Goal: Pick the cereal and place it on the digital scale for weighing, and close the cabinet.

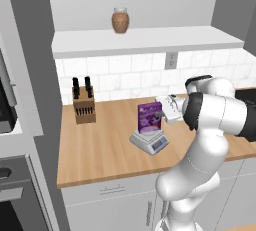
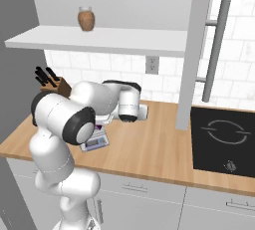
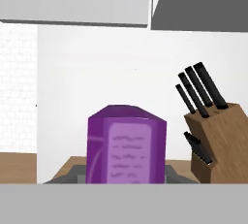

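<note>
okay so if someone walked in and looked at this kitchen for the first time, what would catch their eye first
Most likely the purple cereal box, standing upright on the digital scale in the middle of the wooden counter, with the gripper shut on its side. Next, the white arm bending in from the right. Behind, a knife block stands by the tiled wall and a brown jar sits on the cabinet shelf.

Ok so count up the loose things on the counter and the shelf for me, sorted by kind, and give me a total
Cereal box: 1, standing on the scale
Digital scale: 1, on the counter
Knife block: 1, on the counter by the wall
Brown jar: 1, on the shelf
Total: 4
</note>
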You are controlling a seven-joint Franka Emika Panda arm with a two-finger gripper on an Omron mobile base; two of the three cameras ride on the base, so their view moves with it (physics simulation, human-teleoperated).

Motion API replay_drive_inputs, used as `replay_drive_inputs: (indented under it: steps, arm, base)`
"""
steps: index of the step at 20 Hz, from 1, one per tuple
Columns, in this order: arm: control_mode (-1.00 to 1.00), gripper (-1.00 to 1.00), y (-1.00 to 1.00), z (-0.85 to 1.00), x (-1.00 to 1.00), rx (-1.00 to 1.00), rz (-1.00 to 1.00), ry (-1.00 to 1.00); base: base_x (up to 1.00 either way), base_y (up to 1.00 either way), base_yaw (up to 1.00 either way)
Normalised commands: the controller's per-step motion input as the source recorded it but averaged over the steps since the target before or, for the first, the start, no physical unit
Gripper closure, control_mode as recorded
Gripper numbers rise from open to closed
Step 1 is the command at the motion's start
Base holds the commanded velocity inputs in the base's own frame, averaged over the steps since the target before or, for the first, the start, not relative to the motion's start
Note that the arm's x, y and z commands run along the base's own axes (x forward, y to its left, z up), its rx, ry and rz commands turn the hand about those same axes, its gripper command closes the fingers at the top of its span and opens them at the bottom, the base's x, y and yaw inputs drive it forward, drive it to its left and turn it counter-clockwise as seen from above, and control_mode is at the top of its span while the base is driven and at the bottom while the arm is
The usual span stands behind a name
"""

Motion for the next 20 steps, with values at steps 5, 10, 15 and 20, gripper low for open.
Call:
replay_drive_inputs:
  steps: [5,10,15,20]
  arm:
    - [-1.0,-1.0,0.24,0.0,0.0,0.01,0.0,-0.02]
    - [-1.0,-1.0,0.0,0.0,0.0,0.0,0.0,-0.01]
    - [-1.0,-1.0,-0.19,0.03,0.0,0.0,0.0,0.0]
    - [-1.0,-1.0,-0.11,0.02,0.0,0.0,0.0,0.0]
  base:
    - [0.0,0.0,0.0]
    - [0.0,0.0,0.0]
    - [0.0,0.0,0.0]
    - [0.0,0.0,0.0]
